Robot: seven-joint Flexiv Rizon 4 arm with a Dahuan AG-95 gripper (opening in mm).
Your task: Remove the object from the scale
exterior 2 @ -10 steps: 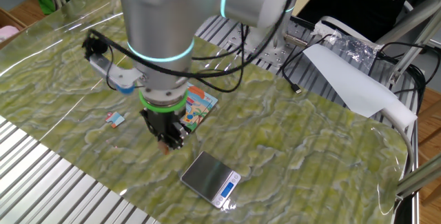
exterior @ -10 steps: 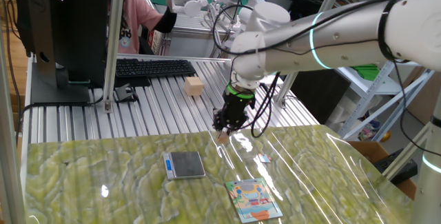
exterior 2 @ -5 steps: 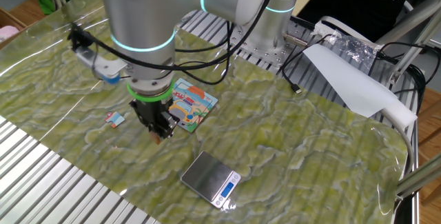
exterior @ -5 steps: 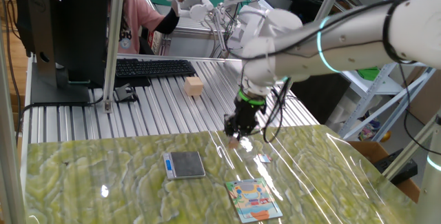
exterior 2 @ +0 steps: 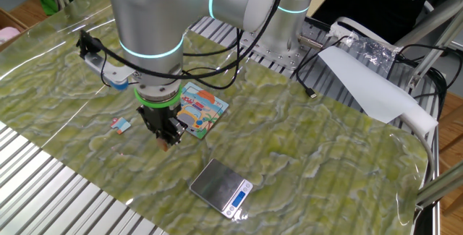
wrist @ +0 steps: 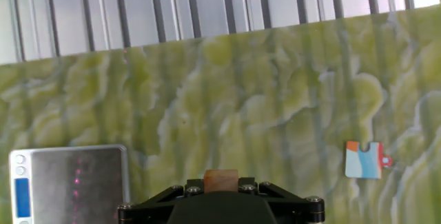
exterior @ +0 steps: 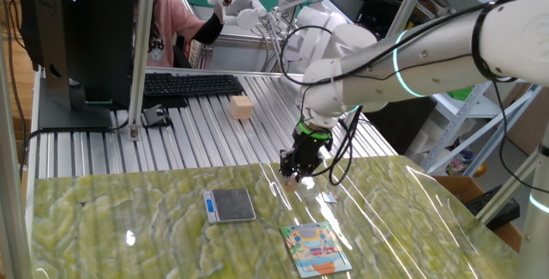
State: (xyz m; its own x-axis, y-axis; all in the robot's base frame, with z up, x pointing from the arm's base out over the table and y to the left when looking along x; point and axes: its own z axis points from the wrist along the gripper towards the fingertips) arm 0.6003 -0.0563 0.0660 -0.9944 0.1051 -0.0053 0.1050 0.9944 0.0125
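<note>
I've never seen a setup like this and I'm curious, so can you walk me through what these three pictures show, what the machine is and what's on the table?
It is a single robot arm with two-fingered jaws at its tip, the gripper, working over a table covered in a green marbled sheet.

Two pictures come from fixed cameras on different sides of the table. The third comes from a camera on the hand itself, looking down past the jaws.

The jaws are closed on a small wooden cube, held a little above the sheet. Off to one side lies the pocket scale, its grey platform bare.

Also on the sheet are a colourful picture card and a small coloured jigsaw piece. On the slatted metal area behind lie a larger pale wooden block and a keyboard.
</note>
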